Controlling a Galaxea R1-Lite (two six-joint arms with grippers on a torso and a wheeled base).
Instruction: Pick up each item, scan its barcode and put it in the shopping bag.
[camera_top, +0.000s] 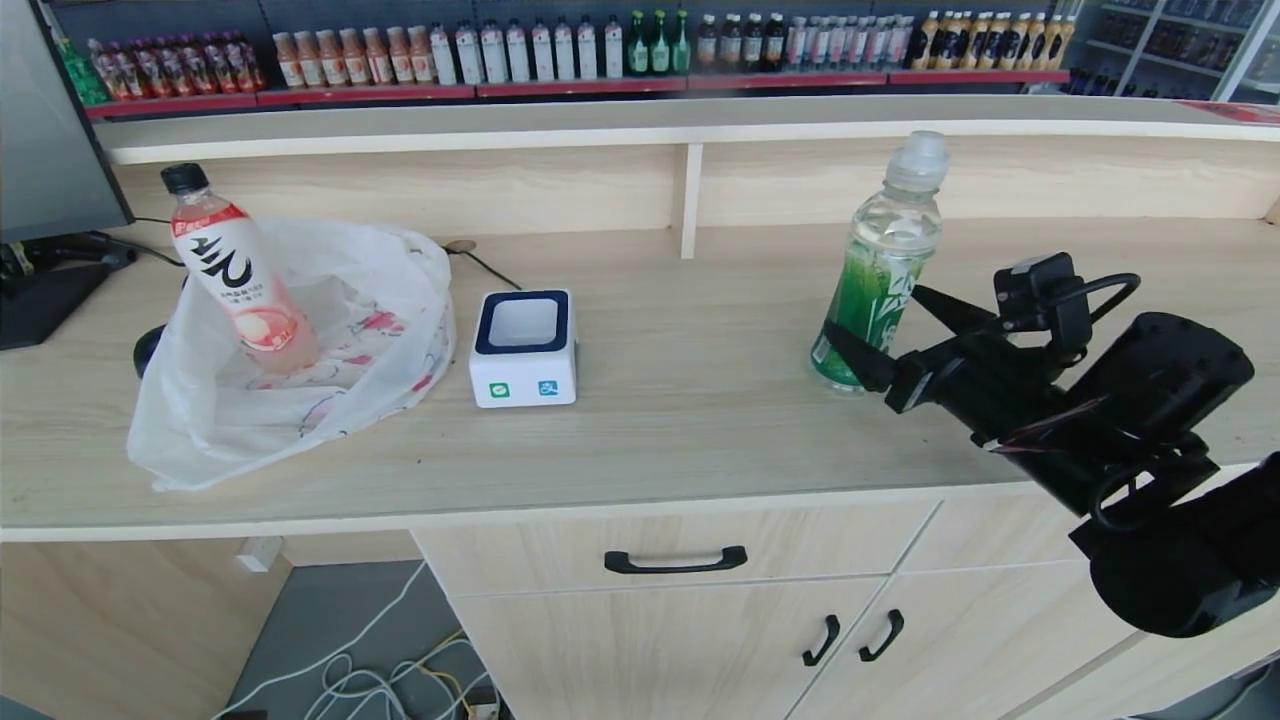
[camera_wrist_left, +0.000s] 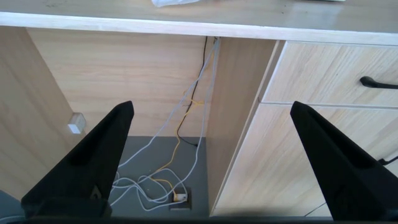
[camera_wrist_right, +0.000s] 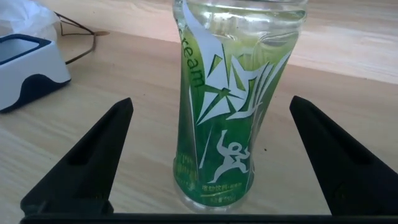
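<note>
Right claw (camera_top: 876, 318) wide open, empty; bottle (camera_top: 888, 240) upright between its fingers, untouched. Stiff, smooth plastic, likely slippery, fairly heavy; grip narrow waist. Left claw (camera_wrist_left: 211, 112) open, empty.

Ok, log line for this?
right end effector: open, straddling green bottle | pink bottle: in shopping bag | left end effector: open, in front of counter

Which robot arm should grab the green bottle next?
Probably right: the right gripper, open, faces the green bottle up close, while the left gripper is in front of the counter, facing the cabinet.
</note>
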